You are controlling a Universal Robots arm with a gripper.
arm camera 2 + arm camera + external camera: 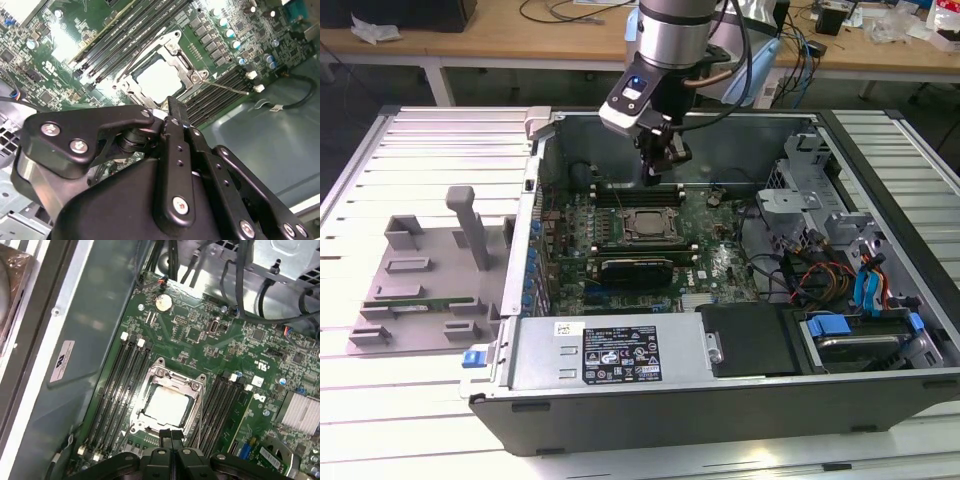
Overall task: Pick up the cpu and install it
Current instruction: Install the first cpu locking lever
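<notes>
While seated, cpu (166, 406) beneath tool (172, 437).

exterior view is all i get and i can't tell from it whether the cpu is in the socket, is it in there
observer: Yes. In both wrist views the cpu lies flat inside the socket frame, with its pale top plate facing up.
operator: ok and is the claw holding anything
observer: No. In the first wrist view the claw has its fingertips pressed together with nothing between them. It hangs over the motherboard, close to the socket frame and apart from the cpu.
</notes>
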